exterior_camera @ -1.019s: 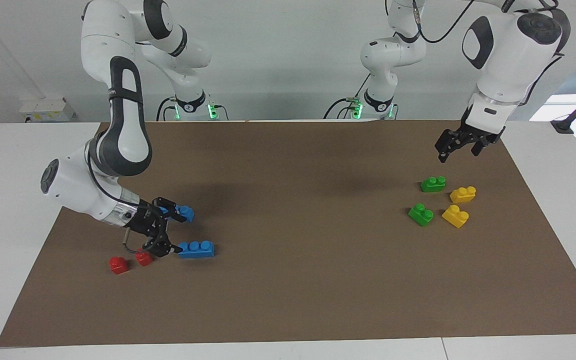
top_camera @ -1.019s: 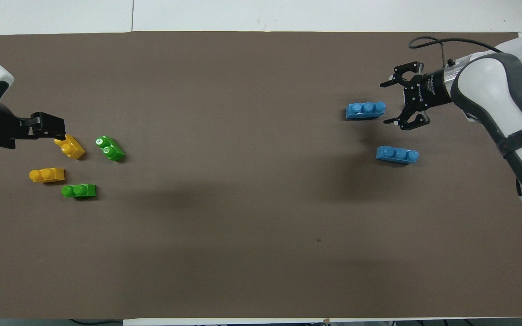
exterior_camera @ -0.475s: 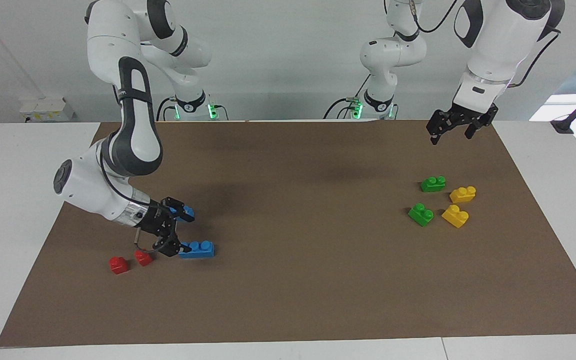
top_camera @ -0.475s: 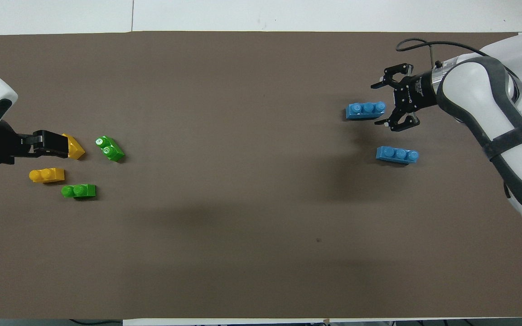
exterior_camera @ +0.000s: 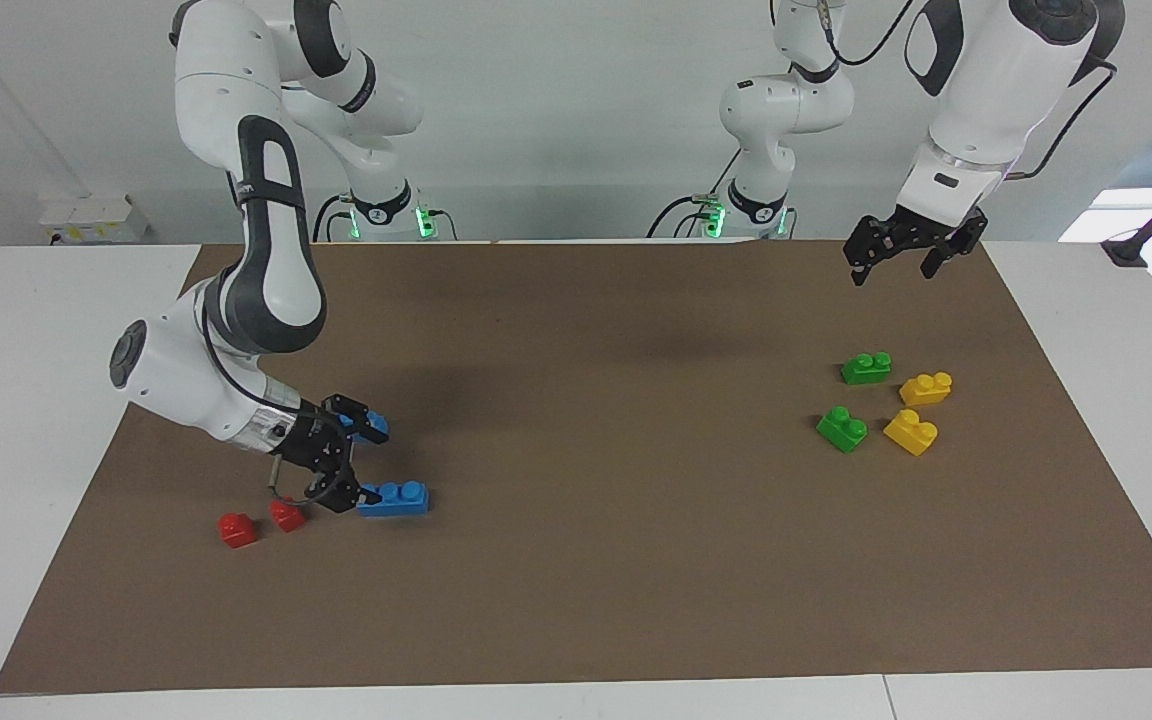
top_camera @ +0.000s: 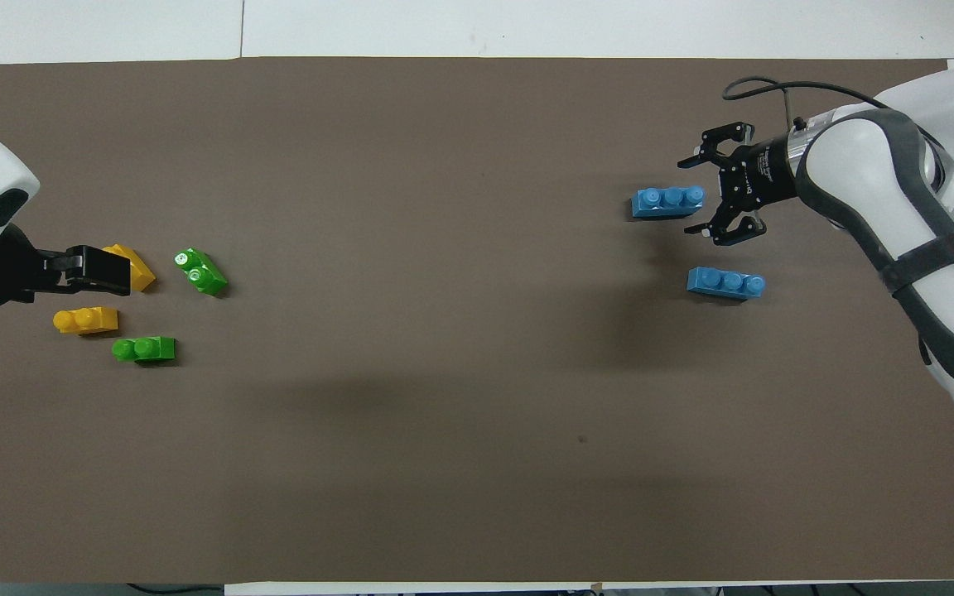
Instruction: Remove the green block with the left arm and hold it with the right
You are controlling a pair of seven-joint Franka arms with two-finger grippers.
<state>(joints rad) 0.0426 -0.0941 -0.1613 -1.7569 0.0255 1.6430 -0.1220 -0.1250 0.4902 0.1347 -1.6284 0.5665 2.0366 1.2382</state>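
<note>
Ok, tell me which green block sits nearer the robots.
The green block beside the upper yellow brick; the other green block lies farther from the robots.

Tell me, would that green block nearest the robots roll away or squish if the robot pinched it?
Probably neither. The green block looks like hard moulded plastic, so it should stay stiff. It rests flat on the brown mat with boxy sides, so it would likely slide, not roll. Its small size suggests it's light.
</note>
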